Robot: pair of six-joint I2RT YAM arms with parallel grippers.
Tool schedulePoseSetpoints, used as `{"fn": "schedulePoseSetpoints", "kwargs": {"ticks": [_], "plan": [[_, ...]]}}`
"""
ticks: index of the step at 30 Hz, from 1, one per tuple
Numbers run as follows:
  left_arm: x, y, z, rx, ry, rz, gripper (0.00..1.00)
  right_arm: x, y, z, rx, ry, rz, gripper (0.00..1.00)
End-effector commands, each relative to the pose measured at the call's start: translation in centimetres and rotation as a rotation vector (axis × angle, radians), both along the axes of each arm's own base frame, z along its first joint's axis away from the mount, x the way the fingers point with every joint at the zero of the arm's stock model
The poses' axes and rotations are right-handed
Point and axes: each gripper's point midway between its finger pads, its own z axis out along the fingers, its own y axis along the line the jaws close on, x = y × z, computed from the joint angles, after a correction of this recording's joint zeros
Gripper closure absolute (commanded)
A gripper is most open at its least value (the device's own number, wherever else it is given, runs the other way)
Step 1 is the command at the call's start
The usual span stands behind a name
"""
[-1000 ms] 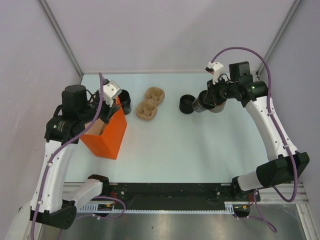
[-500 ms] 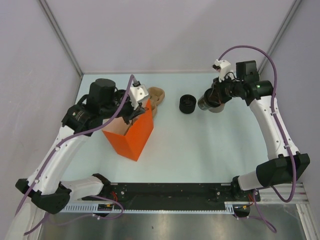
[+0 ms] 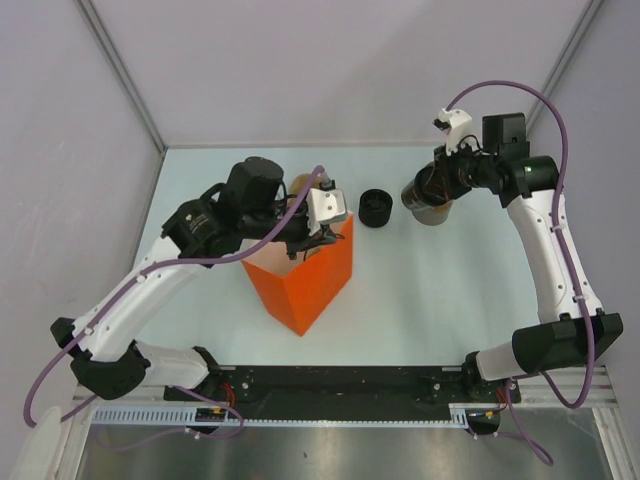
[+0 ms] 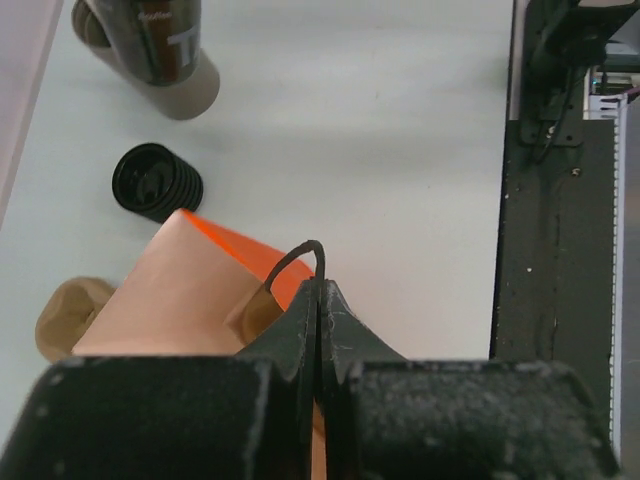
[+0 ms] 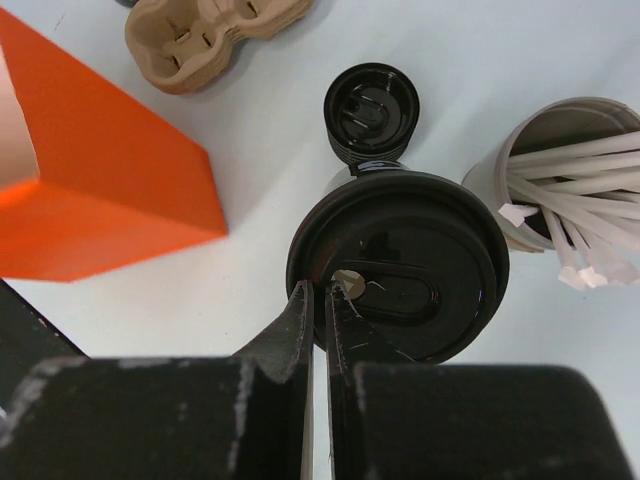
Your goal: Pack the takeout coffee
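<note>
Closest in, the orange paper bag (image 3: pixel 310 285) hangs upright over the desk (image 3: pixel 430 290), mouth open to the top. The left gripper (image 4: pixel 318 300) is right over it, fingers pressed together and pinching the bag's thin black handle (image 4: pixel 290 262), which loops up just above the fingertips. Behind the bag, the brown pulp carrier (image 5: pixel 215 35) lies flat, mostly hidden in the overhead view by the left arm. Next, out in the middle, a short ribbed black cup (image 3: pixel 375 207) sits alone, apart from the bag's far corner. And at the far right is the takeout coffee (image 5: pixel 400 260), black lid facing the wrist camera. The right gripper (image 5: pixel 322 300) is nearly closed, nipping the rim of that lid at its near edge. The coffee is just beside the grey-brown cylinder of white sticks (image 5: pixel 490 175), with the ribbed cup close on its other side. The coffee's base is lifted clear of the desk.
</note>
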Motion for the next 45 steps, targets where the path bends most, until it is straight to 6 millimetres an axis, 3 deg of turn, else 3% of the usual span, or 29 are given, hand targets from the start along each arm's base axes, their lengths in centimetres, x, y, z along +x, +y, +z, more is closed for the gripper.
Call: {"fn": "schedulePoseSetpoints", "kwargs": {"ticks": [1, 3, 4, 6, 7, 14, 21, 22, 25, 27, 28, 30, 31, 33, 34, 42, 45], "plan": [[-1.7, -2.2, 2.9, -0.072, -0.046, -0.107, 0.99, 0.1, -0.7, 2.2, 0.002, -0.045, -0.032, 0.99], [-2.1, -2.7, 2.5, -0.063, -0.037, -0.125, 0.93, 0.2, -0.8, 2.8, 0.001, -0.055, -0.037, 1.00], [-2.6, -3.1, 2.2, -0.057, -0.032, -0.141, 0.80, 0.2, -0.8, 3.0, 0.001, -0.059, -0.037, 0.99], [-2.9, -3.4, 2.0, -0.051, -0.028, -0.147, 0.63, 0.2, -0.8, 3.9, 0.003, -0.071, -0.037, 1.00], [-3.0, -3.5, 2.1, -0.053, -0.027, -0.149, 0.47, 0.3, -0.8, 4.2, 0.005, -0.074, -0.038, 1.00], [-2.9, -3.0, 4.3, -0.097, -0.049, -0.113, 0.02, -0.1, 0.3, 7.0, 0.053, -0.109, 0.014, 1.00], [-0.7, -0.8, 10.2, -0.207, -0.153, 0.033, 0.00, -2.7, 3.4, 10.2, 0.122, -0.146, 0.152, 1.00], [0.1, 0.2, 11.5, -0.237, -0.182, 0.077, 0.00, -3.2, 4.0, 10.5, 0.129, -0.148, 0.177, 1.00], [2.2, 2.8, 12.4, -0.256, -0.222, 0.206, 0.00, -4.6, 6.2, 11.6, 0.164, -0.149, 0.262, 0.99], [3.6, 4.4, 11.9, -0.237, -0.243, 0.296, 0.00, -5.8, 8.1, 12.0, 0.175, -0.146, 0.329, 0.99], [5.0, 5.3, 10.5, -0.210, -0.240, 0.355, 0.00, -6.2, 8.7, 12.1, 0.180, -0.144, 0.350, 0.99], [5.8, 6.9, 9.8, -0.202, -0.262, 0.417, 0.00, -7.0, 10.7, 11.7, 0.187, -0.113, 0.419, 0.99], [6.8, 7.7, 7.7, -0.164, -0.240, 0.462, 0.00, -7.4, 11.4, 11.9, 0.191, -0.113, 0.444, 0.99], [7.3, 9.0, 6.9, -0.157, -0.245, 0.510, 0.00, -8.1, 13.2, 11.1, 0.186, -0.081, 0.500, 0.99], [8.0, 9.6, 5.5, -0.135, -0.233, 0.548, 0.00, -8.3, 13.8, 10.9, 0.185, -0.073, 0.519, 0.99], [12.4, 13.9, 2.9, -0.126, -0.187, 0.765, 0.00, -10.9, 18.0, 7.3, 0.111, 0.018, 0.631, 0.99], [12.7, 13.7, 2.5, -0.149, -0.161, 0.739, 0.00, -11.1, 18.5, 5.7, 0.073, 0.043, 0.628, 0.99]]}}
